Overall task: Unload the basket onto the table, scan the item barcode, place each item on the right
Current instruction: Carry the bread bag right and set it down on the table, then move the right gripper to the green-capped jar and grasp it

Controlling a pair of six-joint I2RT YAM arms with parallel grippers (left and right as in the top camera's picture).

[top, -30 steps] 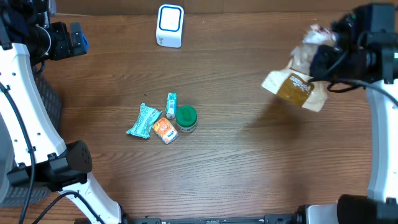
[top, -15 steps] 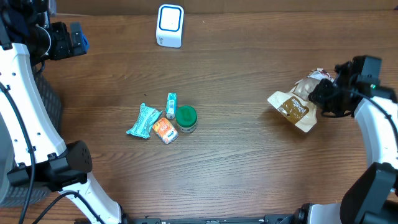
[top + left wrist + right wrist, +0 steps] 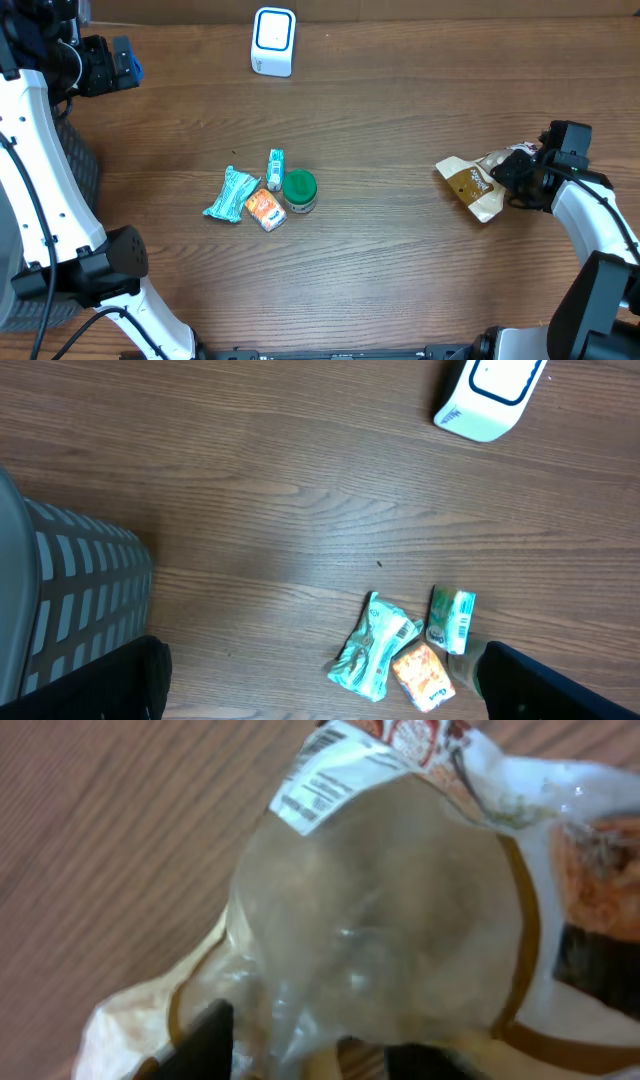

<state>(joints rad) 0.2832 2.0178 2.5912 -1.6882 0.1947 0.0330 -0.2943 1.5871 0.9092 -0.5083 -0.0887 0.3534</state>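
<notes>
Overhead: snack bag (image 3: 472, 184) lies at the right of the table (image 3: 400, 290), well apart from the scanner (image 3: 273, 41), right gripper (image 3: 520, 176) on it with hold unclear, left gripper (image 3: 320, 660) wide open and empty, small items (image 3: 262, 195) likely unscanned.

Brown wood-grain table (image 3: 400, 270) carries small cluster left of centre. Crumpled teal foil wrapper (image 3: 231, 194) leftmost; orange snack packet (image 3: 264, 209) touching its right side. Small green-and-white carton (image 3: 275, 168) just above packet. Green-lidded round jar (image 3: 299, 188) just right of carton. Grey mesh basket (image 3: 70, 600) at far left, well apart.
</notes>
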